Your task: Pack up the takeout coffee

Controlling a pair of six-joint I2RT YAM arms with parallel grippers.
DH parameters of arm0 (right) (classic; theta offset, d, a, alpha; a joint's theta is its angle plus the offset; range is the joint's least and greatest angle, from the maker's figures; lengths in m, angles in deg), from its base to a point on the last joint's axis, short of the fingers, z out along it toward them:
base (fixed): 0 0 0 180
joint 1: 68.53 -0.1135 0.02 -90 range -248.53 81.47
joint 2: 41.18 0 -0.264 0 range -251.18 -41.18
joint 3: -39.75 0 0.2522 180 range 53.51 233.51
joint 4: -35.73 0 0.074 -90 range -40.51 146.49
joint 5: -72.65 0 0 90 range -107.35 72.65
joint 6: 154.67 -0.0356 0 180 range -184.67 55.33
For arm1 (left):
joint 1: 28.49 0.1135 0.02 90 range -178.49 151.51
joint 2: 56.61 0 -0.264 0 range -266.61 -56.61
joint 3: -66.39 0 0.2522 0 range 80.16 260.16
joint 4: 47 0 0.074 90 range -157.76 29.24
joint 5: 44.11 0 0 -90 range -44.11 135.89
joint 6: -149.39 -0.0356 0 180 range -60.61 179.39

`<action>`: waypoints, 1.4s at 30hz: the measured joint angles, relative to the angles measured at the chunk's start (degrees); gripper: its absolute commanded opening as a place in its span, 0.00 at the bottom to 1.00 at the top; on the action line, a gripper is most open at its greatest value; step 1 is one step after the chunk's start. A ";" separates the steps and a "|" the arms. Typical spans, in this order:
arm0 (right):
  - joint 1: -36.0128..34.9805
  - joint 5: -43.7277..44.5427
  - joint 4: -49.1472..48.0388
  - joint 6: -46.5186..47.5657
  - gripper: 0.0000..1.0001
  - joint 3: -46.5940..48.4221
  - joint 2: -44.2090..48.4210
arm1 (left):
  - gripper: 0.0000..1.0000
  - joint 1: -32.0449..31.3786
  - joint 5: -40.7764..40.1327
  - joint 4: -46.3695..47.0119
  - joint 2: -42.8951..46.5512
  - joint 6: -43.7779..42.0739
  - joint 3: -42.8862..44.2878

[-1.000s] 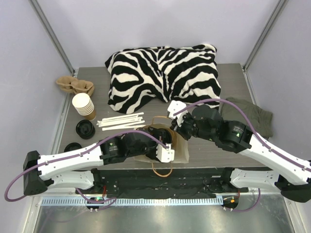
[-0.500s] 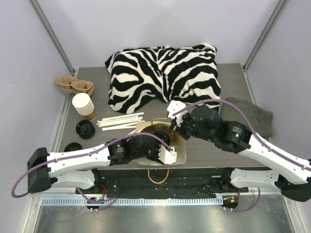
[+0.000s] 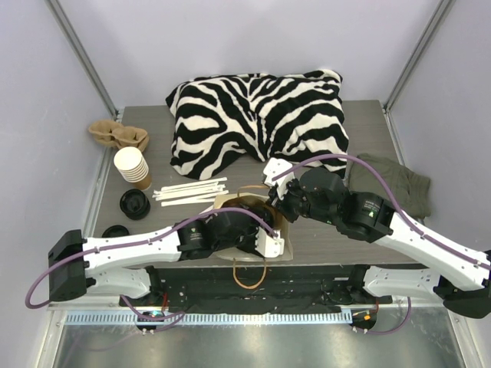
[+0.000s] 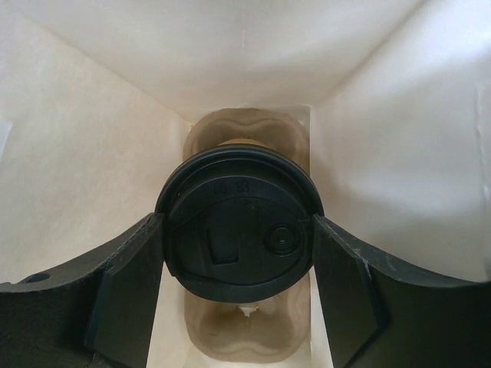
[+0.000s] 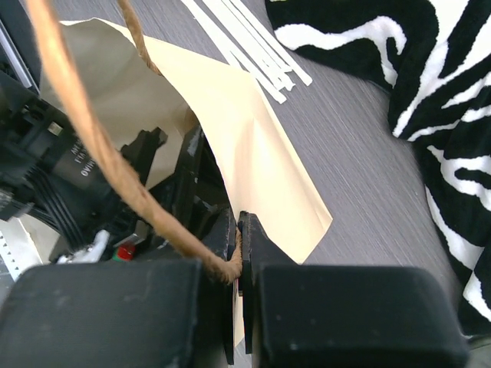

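— Where is the coffee (image 4: 239, 203) sitting?
— I am holding it in my left hand (image 4: 238, 253), inside the bag (image 4: 77, 153) at the near middle of the table (image 3: 153, 123). My fingers (image 4: 126, 284) are pressing on both sides of the lid (image 4: 230, 172), spread wide around it.
— And your right hand (image 5: 237, 257)?
— It is pinching the bag's handle (image 5: 92, 130), jaws closed tight, at the bag's far right rim, holding the mouth open.
— Which way is the cup pointing?
— It is standing along the bag's depth, lid facing up at me, base heading for the tray (image 4: 249, 341) lying on the bag's floor. The tray is sitting straight beyond the cup, showing past the lid's far edge and its near edge.
— So which arm is doing the next bit?
— The left, I am judging; it is the one on the cup, and the right is only tending the handle. The move is depending on the base lining up with a hollow in the tray. Whether the base is touching the tray I cannot tell; the lid is hiding it.
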 measured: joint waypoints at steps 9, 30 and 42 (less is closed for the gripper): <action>0.00 -0.50 -0.15 -1.03 0.01 -0.50 0.00 | 0.25 0.00 -2.05 3.61 -3.56 -0.39 -0.02; 3.41 -5.09 -0.66 -5.09 0.01 -0.94 -0.02 | 0.24 0.42 -2.27 9.29 -6.27 -1.53 -0.48; 4.46 -6.71 -0.37 -6.54 0.01 -0.94 -0.02 | 0.21 1.49 -1.70 10.38 -8.13 -2.54 -0.68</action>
